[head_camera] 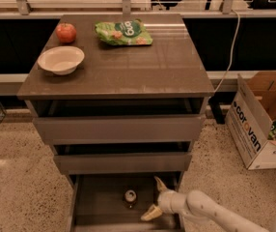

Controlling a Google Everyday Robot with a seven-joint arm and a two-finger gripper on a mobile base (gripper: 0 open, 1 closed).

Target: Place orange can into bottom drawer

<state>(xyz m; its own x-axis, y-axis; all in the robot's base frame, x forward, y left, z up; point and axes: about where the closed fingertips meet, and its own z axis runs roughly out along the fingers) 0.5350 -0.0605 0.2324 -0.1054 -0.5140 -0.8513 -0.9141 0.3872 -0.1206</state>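
The orange can (130, 196) stands upright in the bottom drawer (97, 201), near the middle of its floor. The end effector (154, 198) is in this drawer too, at its right side and apart from the can, spread wide and holding nothing. I think the arm should now pull straight out of the drawer, not brushing the can. Above the drawer, the brown worktop (143, 71) carries a red apple (66, 32), a white bowl (61, 60) and a green snack bag (123, 32). Right of the drawer, a cardboard box (256, 127) stands on speckled floor (17, 178).
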